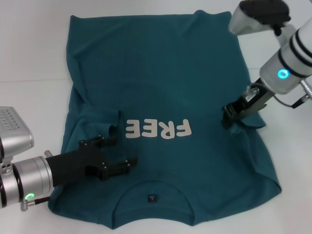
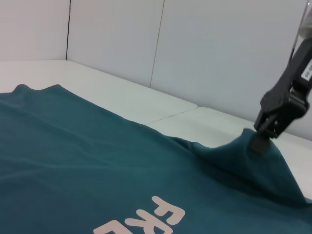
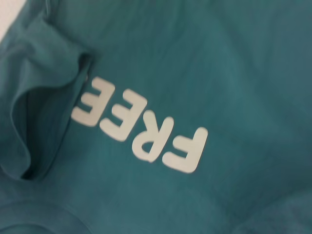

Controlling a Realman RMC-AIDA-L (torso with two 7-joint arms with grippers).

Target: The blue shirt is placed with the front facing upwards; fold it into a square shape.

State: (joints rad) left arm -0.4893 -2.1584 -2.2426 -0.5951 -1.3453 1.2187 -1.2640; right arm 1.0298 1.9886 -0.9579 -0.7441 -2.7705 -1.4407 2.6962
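Both arms reach over the blue shirt (image 1: 161, 83): right gripper (image 1: 229, 117) angled down, clamped on a raised sleeve fold; left gripper (image 1: 117, 153) low, jaws apart.

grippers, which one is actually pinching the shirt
The right gripper: it's shut on a raised fold of the shirt. The left gripper is open.

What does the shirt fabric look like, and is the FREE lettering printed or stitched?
The blue shirt looks like soft matte knit, probably cotton: it drapes and tents where the right gripper pinches it. The FREE lettering seems a flat cream print, smooth-edged with no visible stitching. The left gripper hovers open over the left sleeve.
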